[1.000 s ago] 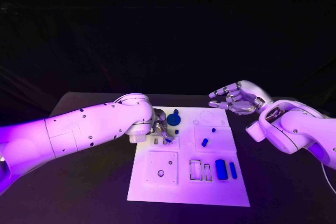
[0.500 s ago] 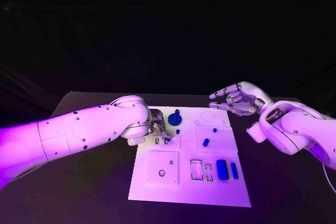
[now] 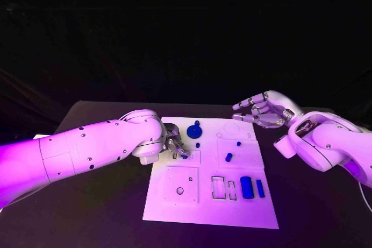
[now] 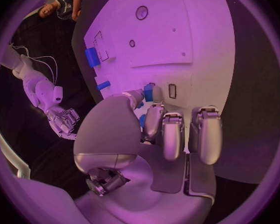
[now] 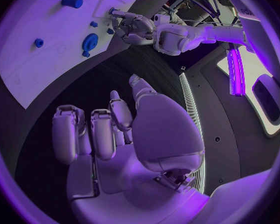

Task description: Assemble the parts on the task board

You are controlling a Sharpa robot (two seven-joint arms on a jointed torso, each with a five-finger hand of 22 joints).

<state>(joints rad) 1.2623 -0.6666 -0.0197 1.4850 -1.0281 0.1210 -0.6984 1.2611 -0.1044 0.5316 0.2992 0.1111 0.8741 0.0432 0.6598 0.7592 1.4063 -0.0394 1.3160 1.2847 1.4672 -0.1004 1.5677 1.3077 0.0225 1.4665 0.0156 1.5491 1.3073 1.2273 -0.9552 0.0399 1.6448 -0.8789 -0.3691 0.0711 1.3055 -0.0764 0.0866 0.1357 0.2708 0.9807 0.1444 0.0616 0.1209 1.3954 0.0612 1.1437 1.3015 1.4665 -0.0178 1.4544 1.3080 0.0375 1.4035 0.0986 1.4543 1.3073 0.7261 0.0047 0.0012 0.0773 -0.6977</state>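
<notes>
The white task board (image 3: 180, 207) lies in the middle of the black table. My left hand (image 3: 173, 143) is down over its far left part, by two small slots (image 4: 172, 90). Its thumb and a finger pinch a small blue part (image 4: 148, 92) right beside those slots. My right hand (image 3: 262, 111) hovers off the board's far right corner, fingers spread and holding nothing. A round blue part (image 3: 194, 132) lies just right of the left hand. A blue peg (image 3: 228, 157) stands mid-board. A blue cylinder (image 3: 245, 187) and a blue bar (image 3: 259, 188) lie near the right edge.
Empty rectangular slots (image 3: 223, 188) sit left of the cylinder, and a square plate with a hole (image 3: 180, 190) is at the near left. Bare black table (image 3: 101, 215) surrounds the board. From the right wrist, the left hand (image 5: 137, 27) is seen at the board (image 5: 34, 69).
The left forearm has shifted slightly while its hand stays at the slots with the small part. The right hand has not moved.
</notes>
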